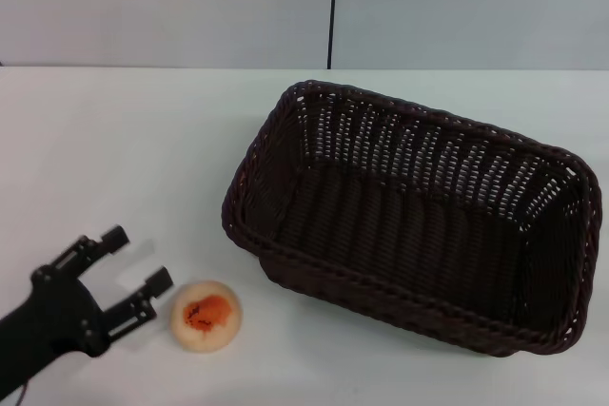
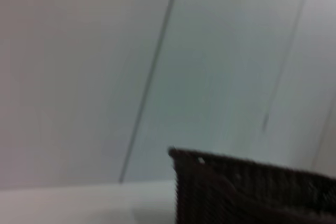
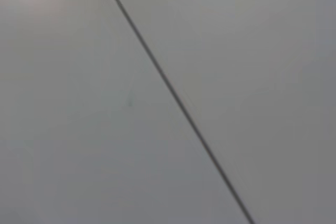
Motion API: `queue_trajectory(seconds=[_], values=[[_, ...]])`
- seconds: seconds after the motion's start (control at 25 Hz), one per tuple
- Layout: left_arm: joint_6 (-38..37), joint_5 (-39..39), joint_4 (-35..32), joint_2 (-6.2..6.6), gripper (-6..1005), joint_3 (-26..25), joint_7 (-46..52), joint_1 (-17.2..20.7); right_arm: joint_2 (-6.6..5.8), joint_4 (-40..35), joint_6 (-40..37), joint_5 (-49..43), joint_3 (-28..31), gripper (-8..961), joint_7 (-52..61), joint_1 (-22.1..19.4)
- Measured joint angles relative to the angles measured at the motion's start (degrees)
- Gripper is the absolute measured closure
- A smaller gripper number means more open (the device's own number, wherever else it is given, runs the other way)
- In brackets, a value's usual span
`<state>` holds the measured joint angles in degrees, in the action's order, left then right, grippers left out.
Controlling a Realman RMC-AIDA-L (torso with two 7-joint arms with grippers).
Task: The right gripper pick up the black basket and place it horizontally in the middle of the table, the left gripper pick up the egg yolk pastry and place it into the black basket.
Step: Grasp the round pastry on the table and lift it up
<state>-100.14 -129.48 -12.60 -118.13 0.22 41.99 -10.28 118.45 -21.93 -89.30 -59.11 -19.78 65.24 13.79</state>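
One egg yolk pastry (image 1: 206, 316) (yolk patch up) lay on the table (image 1: 114, 159), just left of the black basket (image 1: 419, 221). Left of the pastry and close beside it, the left gripper (image 1: 133, 268) stood spread, grasping nothing.

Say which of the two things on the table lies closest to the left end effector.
The egg yolk pastry: it sits just beside the open left end effector, while the black basket lies farther right.

Dark brown-black woven basket (image 1: 409, 225), cream pastry (image 1: 206, 316) with orange-red patch, white table (image 1: 114, 159).
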Motion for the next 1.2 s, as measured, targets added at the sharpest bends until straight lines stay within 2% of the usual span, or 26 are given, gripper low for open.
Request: queue_trajectory(seconds=[0.36,0.8,1.0,1.2], values=[[3.57,0.02,0.56,-0.08,174,6.20,-0.49,0.25,-0.03,2.83,0.63,-0.04,5.38,620,-2.92,-1.12],[5.46,-0.05,0.62,-0.08,175,9.49,-0.52,0.95,-0.04,3.42,2.67,-0.31,5.13,620,-2.97,-0.88],[6.27,-0.08,0.90,-0.18,218,10.42,-0.65,0.49,0.05,4.28,2.89,-0.31,4.99,620,-3.05,-0.85],[8.56,0.12,2.08,-0.24,372,10.13,-0.69,-0.08,0.03,4.73,2.91,-0.40,4.98,620,-3.09,-1.28]])
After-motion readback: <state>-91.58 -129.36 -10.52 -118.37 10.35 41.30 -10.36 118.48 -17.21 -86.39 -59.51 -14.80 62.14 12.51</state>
